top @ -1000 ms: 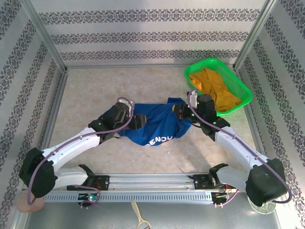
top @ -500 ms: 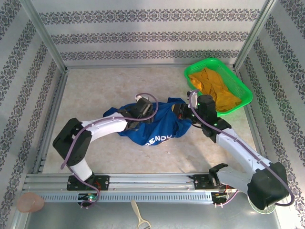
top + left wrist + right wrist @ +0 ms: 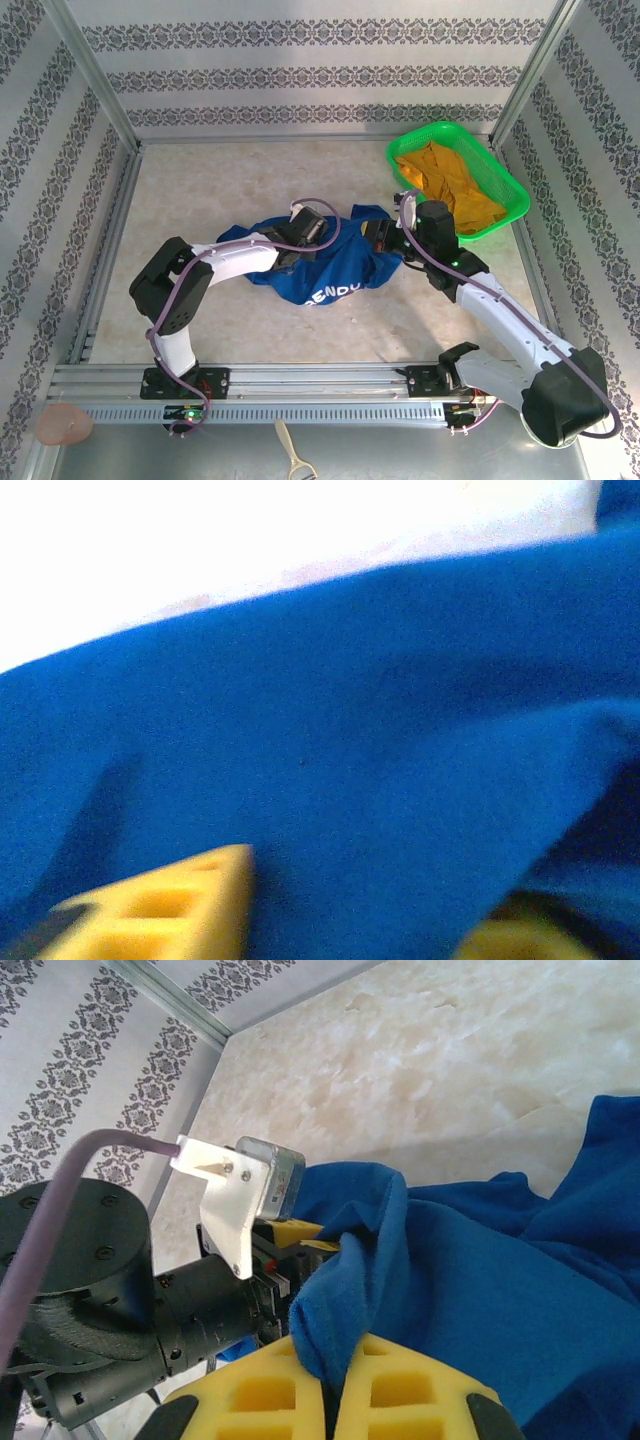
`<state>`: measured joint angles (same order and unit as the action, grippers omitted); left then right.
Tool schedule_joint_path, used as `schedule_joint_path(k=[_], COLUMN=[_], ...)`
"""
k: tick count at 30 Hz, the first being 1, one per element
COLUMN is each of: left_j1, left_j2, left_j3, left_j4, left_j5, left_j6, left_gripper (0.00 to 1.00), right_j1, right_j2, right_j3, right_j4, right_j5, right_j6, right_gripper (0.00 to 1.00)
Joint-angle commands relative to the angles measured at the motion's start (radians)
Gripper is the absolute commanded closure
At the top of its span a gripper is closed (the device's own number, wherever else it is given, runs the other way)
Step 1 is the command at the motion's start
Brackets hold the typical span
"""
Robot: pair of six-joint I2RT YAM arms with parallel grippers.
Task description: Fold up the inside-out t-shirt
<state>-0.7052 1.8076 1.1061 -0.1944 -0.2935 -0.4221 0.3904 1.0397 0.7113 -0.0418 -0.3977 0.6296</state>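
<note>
The right gripper point(image 3: 330, 1365) is closed on a fold of the t-shirt point(image 3: 480, 1290), pinched between its yellow fingers point(image 3: 260, 1390) at the bottom of the wrist view; the left gripper point(image 3: 318, 238) lies in the blue cloth just left of it (its fingers point(image 3: 170, 910) stand apart, but I cannot tell whether they grip); the t-shirt is bunched mid-table point(image 3: 200, 180); a green basket point(image 3: 393, 155) with an orange garment point(image 3: 450, 185) sits upper right.

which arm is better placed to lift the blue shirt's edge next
Right. The right fingers are shut on a fold of the t-shirt, so it could likely lift at once; the left fingers sit apart against the cloth.
</note>
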Motion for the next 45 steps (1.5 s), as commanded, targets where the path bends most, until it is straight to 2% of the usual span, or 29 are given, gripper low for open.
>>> schedule_joint_path(k=[1, 2, 3, 7, 10, 13, 14, 15, 16, 17, 19, 24, 29, 39, 42, 45], left_j1=[0.031, 0.035, 0.038, 0.057, 0.079, 0.108, 0.116, 0.124, 0.127, 0.127, 0.130, 0.130, 0.130, 0.130, 0.130, 0.138], left_j2=[-0.015, -0.026, -0.037, -0.137, -0.252, -0.366, -0.398, -0.426, -0.445, -0.464, -0.488, -0.502, -0.514, -0.526, -0.537, -0.551], left_j3=[-0.031, -0.034, -0.038, -0.053, -0.076, -0.111, -0.117, -0.122, -0.125, -0.130, -0.137, -0.148, -0.151, -0.132, -0.128, -0.129], left_j4=[-0.028, -0.025, -0.020, -0.009, 0.009, 0.041, 0.038, 0.039, 0.038, 0.038, 0.039, 0.024, 0.036, 0.029, 0.029, 0.009], left_j5=[-0.014, -0.006, 0.002, 0.052, 0.145, 0.286, 0.328, 0.372, 0.404, 0.438, 0.497, 0.582, 0.626, 0.680, 0.683, 0.671], left_j6=[0.016, 0.023, 0.032, 0.055, 0.077, 0.096, 0.095, 0.097, 0.097, 0.097, 0.096, 0.088, 0.081, 0.043, 0.037, 0.041], left_gripper=[0.80, 0.87, 1.00, 1.00, 1.00, 1.00, 1.00, 1.00, 1.00, 1.00, 1.00, 1.00, 1.00, 1.00, 1.00, 1.00], right_j1=[-0.004, -0.004, -0.003, -0.004, -0.005, -0.004, -0.005, -0.003, -0.004, -0.001, 0.022, 0.190, 0.330, 0.376, 0.365, 0.327], right_j2=[-0.027, -0.026, -0.025, -0.001, 0.040, 0.100, 0.124, 0.145, 0.159, 0.160, 0.126, 0.012, 0.067, 0.329, 0.410, 0.451], right_j3=[0.036, 0.034, 0.031, 0.004, -0.017, -0.017, -0.011, -0.001, 0.007, 0.013, 0.014, 0.049, 0.081, 0.189, 0.214, 0.213], right_j4=[0.012, 0.013, 0.013, 0.031, 0.050, 0.052, 0.043, 0.025, 0.012, 0.000, -0.009, -0.091, -0.086, 0.013, 0.041, 0.048], right_j5=[0.020, 0.022, 0.023, 0.048, 0.082, 0.130, 0.149, 0.169, 0.177, 0.175, 0.180, 0.298, 0.399, 0.398, 0.393, 0.377], right_j6=[-0.004, -0.005, -0.006, -0.005, -0.008, -0.031, -0.049, -0.064, -0.074, -0.082, -0.082, -0.148, -0.249, -0.323, -0.326, -0.327], right_gripper=[1.00, 1.00, 1.00, 1.00, 1.00, 1.00, 0.85, 0.62, 0.48, 0.38, 0.32, 0.27, 0.22, 0.19, 0.25, 0.44])
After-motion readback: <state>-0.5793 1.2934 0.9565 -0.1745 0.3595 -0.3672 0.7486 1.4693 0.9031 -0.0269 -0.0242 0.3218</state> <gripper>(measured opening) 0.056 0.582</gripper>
